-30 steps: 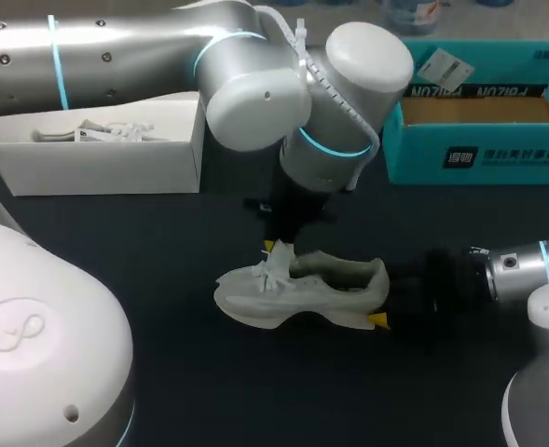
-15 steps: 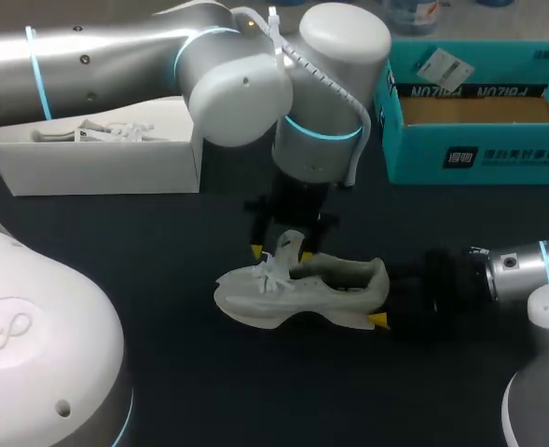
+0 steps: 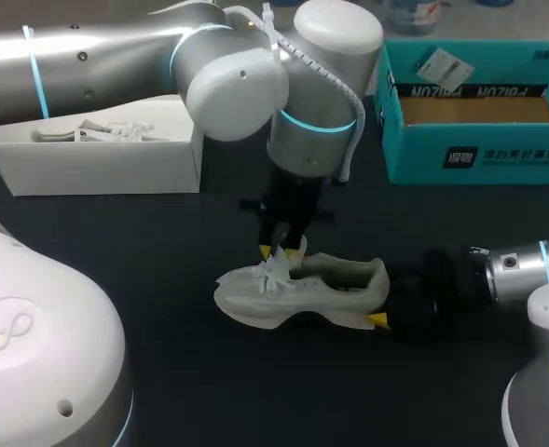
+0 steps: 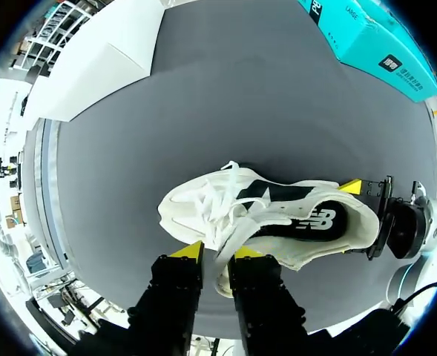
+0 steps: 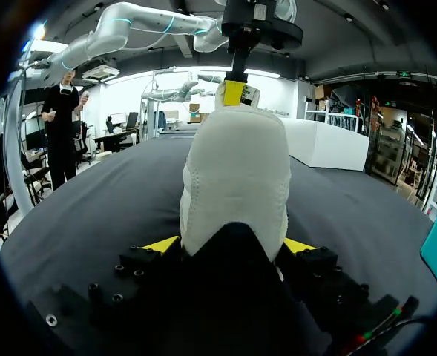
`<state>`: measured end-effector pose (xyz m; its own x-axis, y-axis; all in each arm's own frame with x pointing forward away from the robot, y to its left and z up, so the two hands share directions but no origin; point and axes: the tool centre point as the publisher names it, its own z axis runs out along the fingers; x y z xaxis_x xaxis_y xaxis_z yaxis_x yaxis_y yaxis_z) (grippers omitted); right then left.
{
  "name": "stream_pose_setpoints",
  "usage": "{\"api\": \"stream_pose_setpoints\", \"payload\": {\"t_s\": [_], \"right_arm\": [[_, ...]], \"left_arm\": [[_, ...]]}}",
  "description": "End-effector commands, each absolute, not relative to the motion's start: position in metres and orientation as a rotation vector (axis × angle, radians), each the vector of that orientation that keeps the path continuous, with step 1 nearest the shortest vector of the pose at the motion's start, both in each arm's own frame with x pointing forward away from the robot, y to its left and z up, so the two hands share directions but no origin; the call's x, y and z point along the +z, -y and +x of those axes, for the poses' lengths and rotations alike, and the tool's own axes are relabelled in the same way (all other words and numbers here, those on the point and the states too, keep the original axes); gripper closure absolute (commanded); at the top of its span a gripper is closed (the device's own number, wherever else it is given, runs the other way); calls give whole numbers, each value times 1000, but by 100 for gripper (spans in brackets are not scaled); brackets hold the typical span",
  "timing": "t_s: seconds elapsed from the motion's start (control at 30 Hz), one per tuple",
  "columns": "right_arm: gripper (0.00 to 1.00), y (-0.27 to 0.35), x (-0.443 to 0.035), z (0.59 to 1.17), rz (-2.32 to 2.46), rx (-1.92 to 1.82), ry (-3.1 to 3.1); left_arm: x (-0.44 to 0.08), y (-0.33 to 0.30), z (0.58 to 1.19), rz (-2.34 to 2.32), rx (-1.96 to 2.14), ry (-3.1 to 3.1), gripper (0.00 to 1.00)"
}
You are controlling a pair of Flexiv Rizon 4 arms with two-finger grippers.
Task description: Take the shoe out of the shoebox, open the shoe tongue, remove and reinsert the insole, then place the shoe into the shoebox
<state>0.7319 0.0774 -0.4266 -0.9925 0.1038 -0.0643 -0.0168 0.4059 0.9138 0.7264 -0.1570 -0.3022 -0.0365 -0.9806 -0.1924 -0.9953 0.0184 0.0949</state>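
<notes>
Off-white mesh sneaker [image 3: 302,296] out of box. Right pincer [image 5: 231,244] clamps heel [image 5: 237,178], left pincer [image 4: 218,252] pinches tongue [image 4: 237,231]. Insole & reboxing remain.

A: Left gripper [image 4: 218,254]?
B: Fingers pinch the shoe tongue [image 4: 237,231] from both sides. White shoe [image 4: 203,211] just ahead, on the dark table [image 4: 203,111].
A: Heel?
B: Right gripper [image 4: 363,219] straddles it. Teal shoebox [image 4: 370,44] far beyond.
</notes>
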Motion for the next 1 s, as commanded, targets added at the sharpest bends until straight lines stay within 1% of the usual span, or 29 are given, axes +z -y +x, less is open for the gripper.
{"api": "stream_pose_setpoints", "payload": {"t_s": [0.03,0.43,0.67,0.7,0.73,0.8,0.83,0.93,1.0], "right_arm": [[100,-81,-434,731,80,1646,-2545],[100,-81,-434,731,80,1646,-2545],[100,-81,-434,731,80,1646,-2545],[100,-81,-434,731,80,1646,-2545],[100,-81,-434,731,80,1646,-2545],[100,-81,-434,731,80,1646,-2545],[100,-81,-434,731,80,1646,-2545],[100,-81,-434,731,80,1646,-2545],[100,-81,-434,731,80,1646,-2545]], "left_arm": [[-307,144,730,-2145,317,-2199,100],[-331,113,735,-2213,406,-2170,100],[-330,112,733,-2204,415,-2194,100],[-328,112,732,-2191,406,-2207,95],[-324,113,732,-2175,396,-2220,65],[-315,115,730,-2116,361,-2259,15],[-311,116,729,-2087,343,-2278,0],[-292,119,727,-1948,259,-2404,0],[-279,122,726,-1762,221,-2538,0]]}}
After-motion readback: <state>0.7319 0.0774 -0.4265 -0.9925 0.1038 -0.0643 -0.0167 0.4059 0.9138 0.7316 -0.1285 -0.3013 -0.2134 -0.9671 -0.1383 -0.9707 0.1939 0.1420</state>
